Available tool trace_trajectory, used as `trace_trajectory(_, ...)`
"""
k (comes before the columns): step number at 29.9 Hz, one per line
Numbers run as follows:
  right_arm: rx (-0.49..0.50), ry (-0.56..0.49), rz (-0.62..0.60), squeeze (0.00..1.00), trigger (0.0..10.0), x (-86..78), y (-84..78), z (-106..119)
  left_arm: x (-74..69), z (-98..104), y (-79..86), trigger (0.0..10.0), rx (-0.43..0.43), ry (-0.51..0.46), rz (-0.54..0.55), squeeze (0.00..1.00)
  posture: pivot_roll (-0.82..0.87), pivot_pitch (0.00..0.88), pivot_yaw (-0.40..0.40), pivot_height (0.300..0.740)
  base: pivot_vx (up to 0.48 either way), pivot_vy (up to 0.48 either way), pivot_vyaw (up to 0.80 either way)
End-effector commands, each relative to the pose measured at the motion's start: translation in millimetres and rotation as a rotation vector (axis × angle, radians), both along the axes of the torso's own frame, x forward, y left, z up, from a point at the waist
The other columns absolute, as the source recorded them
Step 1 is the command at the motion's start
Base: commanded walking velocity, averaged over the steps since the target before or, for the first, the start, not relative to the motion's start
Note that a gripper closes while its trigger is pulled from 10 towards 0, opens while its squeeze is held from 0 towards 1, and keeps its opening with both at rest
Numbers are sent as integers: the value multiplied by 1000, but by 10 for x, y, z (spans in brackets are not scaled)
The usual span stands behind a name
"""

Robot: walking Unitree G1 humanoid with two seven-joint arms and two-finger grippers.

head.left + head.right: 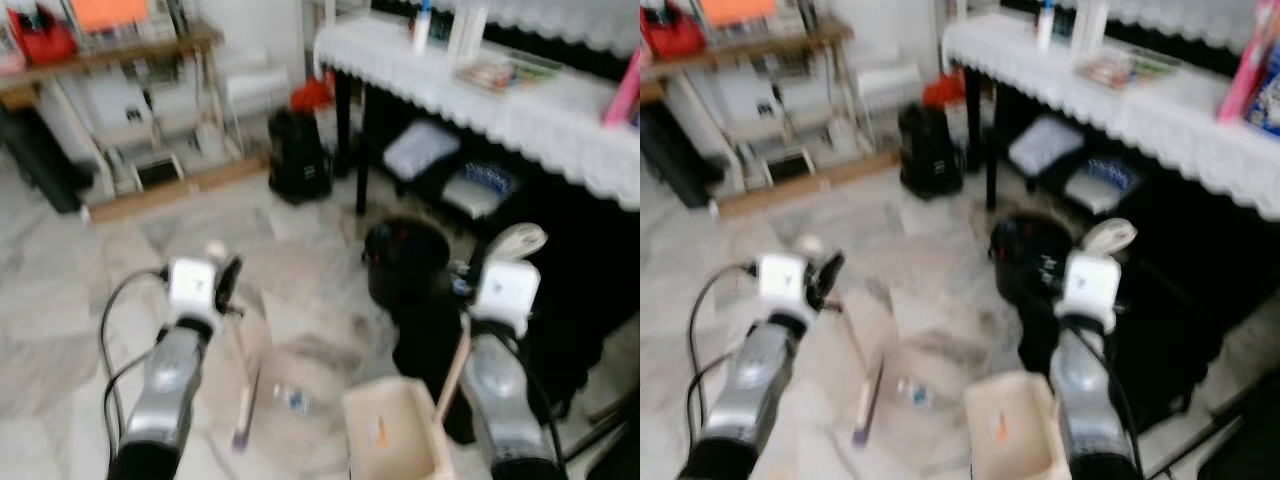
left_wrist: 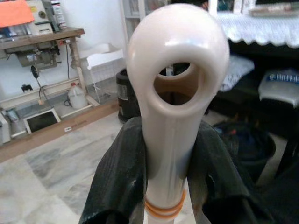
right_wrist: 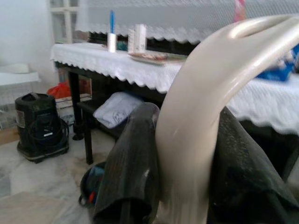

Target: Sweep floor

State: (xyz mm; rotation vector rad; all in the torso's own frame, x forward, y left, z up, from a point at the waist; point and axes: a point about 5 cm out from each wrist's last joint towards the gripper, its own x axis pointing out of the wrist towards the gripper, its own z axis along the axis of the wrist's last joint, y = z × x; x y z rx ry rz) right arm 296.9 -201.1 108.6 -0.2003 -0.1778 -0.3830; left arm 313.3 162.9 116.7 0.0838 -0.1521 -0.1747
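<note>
Left eye view, nearest first: cream dustpan low on the marble floor, its handle rising into the right gripper. Clamped on that curved handle, both black fingers pressed against it. Just left of the dustpan, the broom head down on the floor, stick slanting up and away from the pan to the left gripper. Closed likewise, fingers squeezing the looped handle end.

Between broom head and dustpan mouth, a small bit of litter (too blurred to name). Broom's long axis leaning near-upright, so probably a short drag of the head toward the pan, left arm doing the work, right arm moving too.

Beyond the dustpan, a dark round bin close by the right gripper. Right of the pan, black table legs and the lace-edged tablecloth, tight quarters there. Left of the pan, open floor, plenty of swing room. Farther off, a black appliance and a wooden bench against the wall.
</note>
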Motion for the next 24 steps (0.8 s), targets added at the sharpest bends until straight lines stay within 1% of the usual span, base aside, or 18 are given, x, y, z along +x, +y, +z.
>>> trace_trajectory(1,-5,-49,15,0,10000,12,65,107,-7,61,103,10000,23,-37,30,0,-104,0,33,740,0,0,0)
trace_trajectory(16,-22,2,-21,0,10000,-118,-2,-28,-15,52,102,10000,26,-32,29,0,-108,0,33,740,0,0,0)
trace_trajectory(18,-28,21,-39,0,10000,-159,-31,-86,-17,46,104,10000,28,-28,26,0,-106,0,33,740,0,0,0)
trace_trajectory(24,-35,42,-57,0,10000,-210,-55,-157,-28,26,104,10000,31,-12,11,0,-105,0,36,740,0,0,0)
